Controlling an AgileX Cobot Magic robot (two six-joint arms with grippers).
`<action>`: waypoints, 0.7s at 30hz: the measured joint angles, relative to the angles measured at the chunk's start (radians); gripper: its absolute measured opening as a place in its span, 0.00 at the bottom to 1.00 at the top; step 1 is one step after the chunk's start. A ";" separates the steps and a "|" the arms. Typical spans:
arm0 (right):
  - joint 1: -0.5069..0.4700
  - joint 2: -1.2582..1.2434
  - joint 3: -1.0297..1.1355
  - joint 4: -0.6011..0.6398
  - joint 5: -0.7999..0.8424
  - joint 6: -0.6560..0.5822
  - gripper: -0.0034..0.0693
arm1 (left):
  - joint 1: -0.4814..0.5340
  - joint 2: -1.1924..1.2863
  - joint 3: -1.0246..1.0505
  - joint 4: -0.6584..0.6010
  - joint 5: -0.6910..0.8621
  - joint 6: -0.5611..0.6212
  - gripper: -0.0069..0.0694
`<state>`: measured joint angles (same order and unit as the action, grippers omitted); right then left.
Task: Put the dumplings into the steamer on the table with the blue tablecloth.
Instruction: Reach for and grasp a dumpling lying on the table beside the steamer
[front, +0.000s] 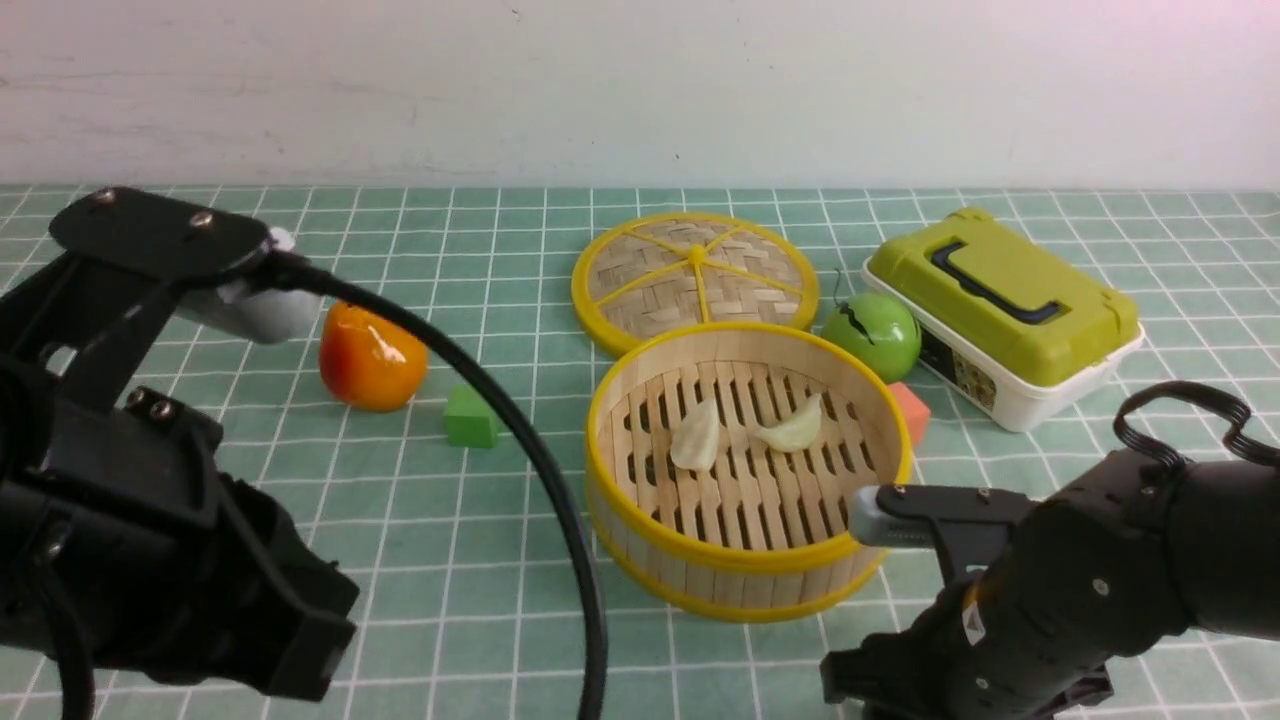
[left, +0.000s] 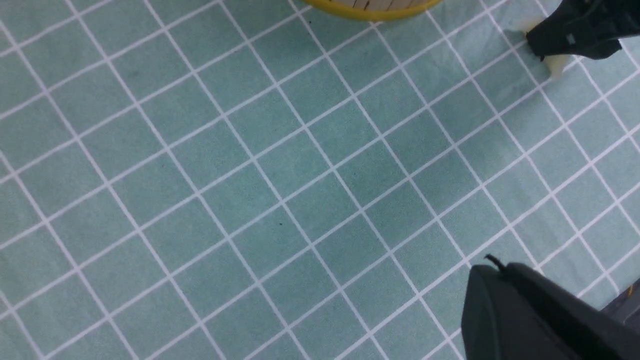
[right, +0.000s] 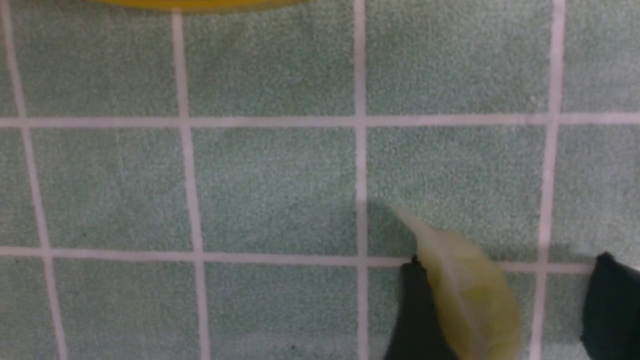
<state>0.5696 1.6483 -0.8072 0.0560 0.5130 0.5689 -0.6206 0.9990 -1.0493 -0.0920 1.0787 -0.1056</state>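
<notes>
So the steamer (front: 740, 565) sat a bit right of the middle of the table (front: 420, 560), on the blue tablecloth (front: 480, 250). Two of the dumplings (front: 695, 437) were already lying on its slatted floor, side by side and not touching.

A third dumpling (right: 465, 295) was down on the cloth near the steamer's front rim, on the robot's right side. The right jaws were apart with that dumpling between them. It lay against one finger (right: 415, 320), and bare cloth showed between it and the other, so nothing was gripped. From the front, the right arm (front: 1060, 600) hid it completely.

The left arm (front: 150, 520) hovered over bare cloth at the near left. The left jaws were together, and empty as far as I could make out from the sliver in view.

Just behind the steamer lay its woven lid (front: 695, 272). A green apple (front: 872, 335) and a green-lidded box (front: 1005, 310) were to the right of that, with a pinkish block (front: 912, 410) tucked beside the steamer's wall. Off to the left were an orange fruit (front: 368, 358) and a green cube (front: 470, 418).
</notes>
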 joint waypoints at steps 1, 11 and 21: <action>0.000 0.001 0.000 0.006 -0.001 -0.014 0.55 | 0.000 -0.002 0.002 0.004 -0.003 0.000 0.07; 0.000 -0.034 -0.085 0.063 0.151 -0.275 0.33 | 0.000 -0.002 0.003 0.007 -0.002 -0.001 0.07; 0.000 0.088 -0.498 -0.065 0.225 -0.341 0.33 | 0.000 -0.002 0.003 -0.038 0.051 -0.001 0.08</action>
<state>0.5696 1.7363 -1.3052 -0.0094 0.7384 0.2281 -0.6206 0.9972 -1.0460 -0.1301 1.1295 -0.1065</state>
